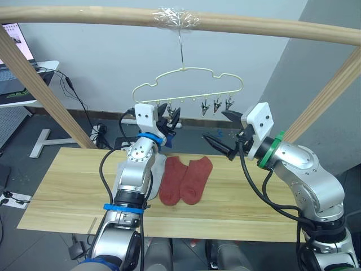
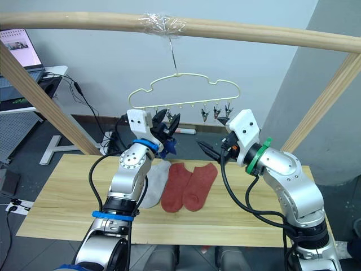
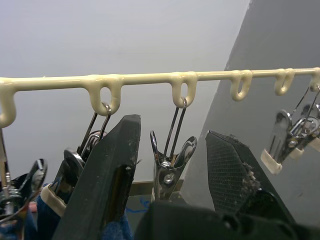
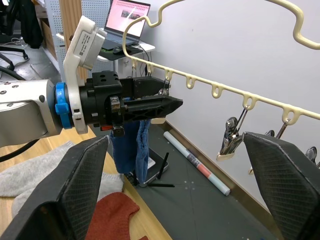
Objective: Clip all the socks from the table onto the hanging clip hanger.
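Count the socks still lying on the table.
4 visible: two red socks side by side mid-table, and two grey socks just to their left, partly behind the left arm.

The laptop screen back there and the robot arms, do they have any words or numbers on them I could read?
Laptop screen: it shows pink and white page content, but the writing is too small and blurred to read.
Left gripper: a small printed label on its white part, too small to read.
Right gripper: no words, numbers or logos can be seen on its white and black parts.
Clip hanger and red socks: no text on them.
So nothing here can be read.
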### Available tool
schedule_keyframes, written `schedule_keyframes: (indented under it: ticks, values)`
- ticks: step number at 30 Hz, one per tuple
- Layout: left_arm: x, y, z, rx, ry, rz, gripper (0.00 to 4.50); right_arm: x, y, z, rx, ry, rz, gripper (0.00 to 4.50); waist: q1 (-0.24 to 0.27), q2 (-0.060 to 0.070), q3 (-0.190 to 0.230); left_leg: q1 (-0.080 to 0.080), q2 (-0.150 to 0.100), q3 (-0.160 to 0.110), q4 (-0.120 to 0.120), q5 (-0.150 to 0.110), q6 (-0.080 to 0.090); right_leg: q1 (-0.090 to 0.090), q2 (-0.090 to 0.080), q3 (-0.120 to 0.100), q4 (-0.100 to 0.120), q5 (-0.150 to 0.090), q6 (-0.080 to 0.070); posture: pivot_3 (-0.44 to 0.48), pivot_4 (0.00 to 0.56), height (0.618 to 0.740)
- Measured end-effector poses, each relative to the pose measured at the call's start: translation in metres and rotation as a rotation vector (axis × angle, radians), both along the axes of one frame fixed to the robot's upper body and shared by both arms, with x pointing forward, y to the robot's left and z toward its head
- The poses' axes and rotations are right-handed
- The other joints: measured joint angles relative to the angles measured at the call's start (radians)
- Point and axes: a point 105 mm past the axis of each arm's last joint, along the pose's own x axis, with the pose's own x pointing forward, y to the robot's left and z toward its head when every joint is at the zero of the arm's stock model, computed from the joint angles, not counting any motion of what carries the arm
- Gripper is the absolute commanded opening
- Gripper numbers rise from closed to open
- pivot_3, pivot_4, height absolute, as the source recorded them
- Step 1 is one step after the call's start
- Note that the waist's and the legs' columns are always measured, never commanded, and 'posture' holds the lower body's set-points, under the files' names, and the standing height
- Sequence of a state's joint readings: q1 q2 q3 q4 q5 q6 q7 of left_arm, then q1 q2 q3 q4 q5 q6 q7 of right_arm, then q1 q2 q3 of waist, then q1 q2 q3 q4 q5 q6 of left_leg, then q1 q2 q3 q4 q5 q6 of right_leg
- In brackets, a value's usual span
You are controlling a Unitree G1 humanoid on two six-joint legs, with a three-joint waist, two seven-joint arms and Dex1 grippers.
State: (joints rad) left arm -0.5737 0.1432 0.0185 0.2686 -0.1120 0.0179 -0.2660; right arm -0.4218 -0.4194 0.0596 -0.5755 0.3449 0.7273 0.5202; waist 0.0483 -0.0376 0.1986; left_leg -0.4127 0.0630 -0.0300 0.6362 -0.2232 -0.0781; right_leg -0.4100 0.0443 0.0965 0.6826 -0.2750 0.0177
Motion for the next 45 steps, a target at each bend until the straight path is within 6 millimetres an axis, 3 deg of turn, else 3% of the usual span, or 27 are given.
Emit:
schedule_keyframes:
  ticks: [6,11,16,20,23,27,31,35,38,40,43,45]
  values:
    - [0.000,-0.001,0.000,-0.002,0.000,-0.013,0.45,-0.001,0.001,0.000,0.006,0.004,0.008,4.50,0.000,0.000,0.000,-0.001,0.000,0.000,0.003,0.000,0.000,0.000,0.000,0.000,0.001,0.000,0.001,0.127,0.157,0.740]
    - [0.000,0.000,0.002,-0.008,-0.003,-0.009,0.00,-0.001,0.001,0.000,0.008,0.005,0.009,4.50,0.000,0.000,0.000,-0.002,0.000,-0.001,0.007,0.000,0.000,0.001,0.000,0.000,0.001,0.001,0.002,0.134,0.163,0.740]
    - [-0.001,0.000,0.001,-0.004,0.007,-0.017,0.00,0.002,0.002,-0.007,0.022,0.033,-0.011,4.50,0.000,0.000,0.000,-0.001,0.000,-0.001,0.008,0.000,0.001,0.002,0.001,0.000,0.001,0.002,0.004,0.141,0.166,0.740]
    - [-0.001,0.002,0.002,0.002,0.023,-0.023,0.00,0.016,0.007,-0.046,-0.007,0.161,-0.103,4.50,-0.001,0.000,0.000,-0.001,0.001,-0.001,0.008,0.000,0.001,0.002,0.001,0.000,0.001,0.002,0.004,0.149,0.165,0.740]
    - [-0.001,0.003,0.002,-0.023,0.045,-0.043,0.00,0.028,0.012,-0.096,-0.047,0.315,-0.194,4.50,-0.001,0.000,0.000,-0.001,0.001,-0.001,0.008,0.000,0.001,0.002,0.002,0.000,0.001,0.002,0.003,0.151,0.165,0.740]
    - [-0.002,0.003,0.002,-0.081,0.088,-0.070,0.00,0.044,0.024,-0.143,-0.118,0.424,-0.256,4.50,-0.003,0.000,0.000,0.000,0.001,-0.001,0.008,0.000,0.001,0.002,0.002,0.001,0.001,0.003,0.004,0.159,0.164,0.740]
    - [-0.004,0.002,0.002,-0.124,0.121,-0.110,0.00,0.058,0.044,-0.178,-0.124,0.551,-0.298,4.50,-0.004,0.000,0.000,0.000,0.001,-0.001,0.008,0.000,0.001,0.002,0.002,0.000,0.001,0.004,0.002,0.167,0.162,0.740]
    - [-0.006,0.000,0.003,-0.129,0.132,-0.127,0.00,0.066,0.061,-0.194,-0.103,0.638,-0.311,4.50,-0.006,0.000,0.000,0.000,0.001,-0.001,0.008,0.000,0.001,0.002,0.002,0.000,0.001,0.004,0.001,0.186,0.161,0.740]
    - [-0.006,0.001,0.004,-0.127,0.130,-0.126,0.00,0.065,0.063,-0.215,-0.142,0.697,-0.332,4.50,0.000,0.000,0.000,-0.001,0.001,-0.001,0.007,0.000,0.001,0.002,0.002,0.000,0.000,0.004,0.001,0.198,0.159,0.740]
    - [-0.007,0.002,0.003,-0.126,0.131,-0.120,0.00,0.067,0.064,-0.217,-0.175,0.672,-0.330,4.50,0.000,0.001,-0.001,0.000,0.001,-0.001,0.007,0.000,0.001,0.002,0.002,0.001,0.000,0.004,0.002,0.209,0.161,0.740]
    - [-0.008,0.003,0.002,-0.123,0.134,-0.116,0.00,0.066,0.062,-0.222,-0.226,0.630,-0.329,3.91,0.001,0.001,-0.001,0.001,0.001,-0.001,0.007,0.000,0.001,0.003,0.002,0.000,0.001,0.004,0.002,0.215,0.164,0.740]
    - [-0.009,0.005,0.001,-0.120,0.137,-0.111,0.00,0.063,0.055,-0.226,-0.245,0.607,-0.334,3.24,0.002,0.002,-0.003,0.002,0.001,-0.001,0.007,0.000,0.001,0.005,0.002,0.001,0.001,0.002,0.006,0.215,0.164,0.740]
